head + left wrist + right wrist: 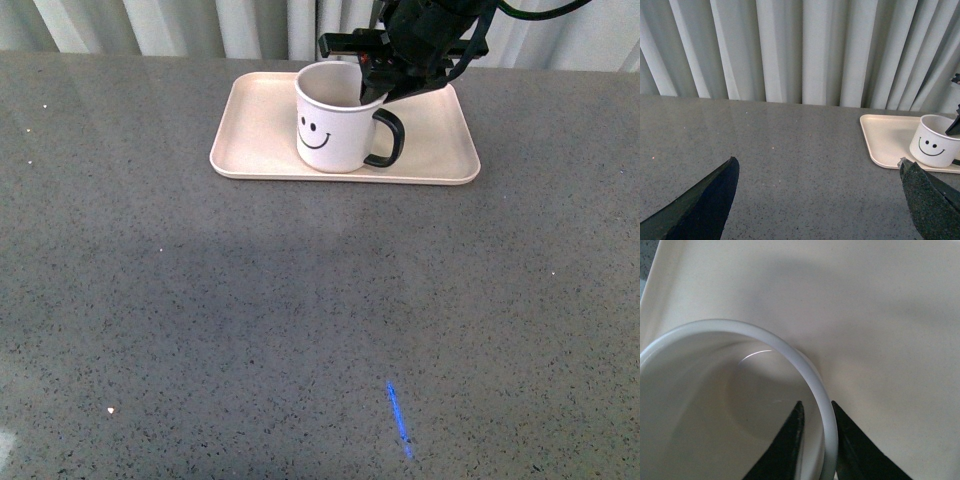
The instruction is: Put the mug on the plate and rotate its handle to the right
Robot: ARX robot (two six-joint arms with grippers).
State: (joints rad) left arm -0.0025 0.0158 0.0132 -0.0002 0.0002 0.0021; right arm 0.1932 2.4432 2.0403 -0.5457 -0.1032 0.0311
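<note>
The white mug [335, 125] with a black smiley face stands upright on the pale pink plate [255, 140] at the far middle of the table. Its black handle [388, 138] points to the right. My right gripper [372, 92] comes down from behind and is shut on the mug's rim [812, 372], one finger inside the wall and one outside. My left gripper [817, 200] is open above bare table, well to the left of the plate [880, 142] and the mug [935, 142]; it holds nothing. It is out of the front view.
Grey speckled tabletop [300, 320] stretches in front of the plate. Pale pleated curtains [790, 50] hang behind the table's far edge. A short blue streak of light [399, 415] lies near the front.
</note>
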